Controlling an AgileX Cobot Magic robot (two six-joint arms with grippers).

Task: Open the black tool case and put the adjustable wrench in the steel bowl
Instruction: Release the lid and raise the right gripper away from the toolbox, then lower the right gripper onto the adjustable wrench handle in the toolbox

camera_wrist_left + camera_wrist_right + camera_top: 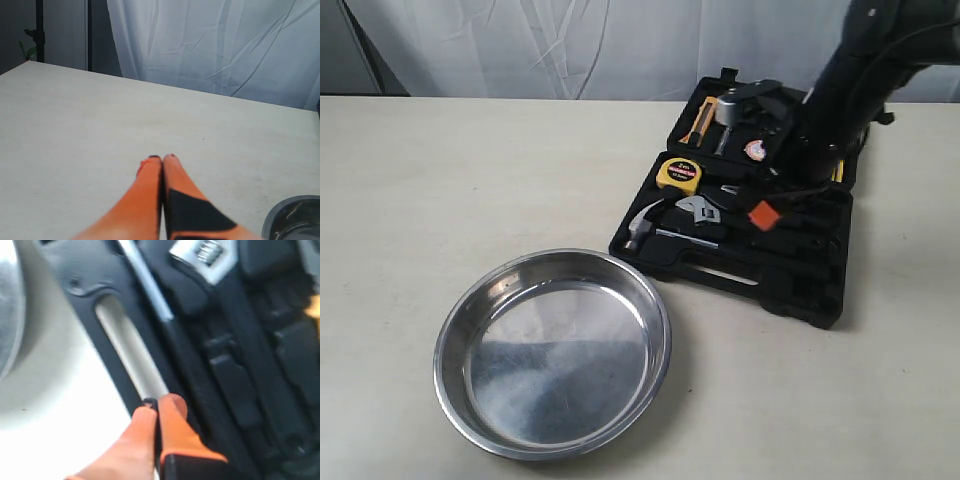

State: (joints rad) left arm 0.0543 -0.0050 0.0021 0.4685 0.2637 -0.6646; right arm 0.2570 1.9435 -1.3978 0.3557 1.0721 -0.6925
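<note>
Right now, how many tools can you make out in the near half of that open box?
4: a yellow tape measure at its far left, a hammer at the near left corner, a wrench beside the hammer's head, and pliers right of the wrench. The arm covers the right side, so more may be hidden.

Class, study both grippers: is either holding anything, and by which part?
Nothing is held. The left gripper is shut empty above the table; the right gripper is shut too, tips beside the handle cut-out of the black tool case, gripping nothing.
</note>
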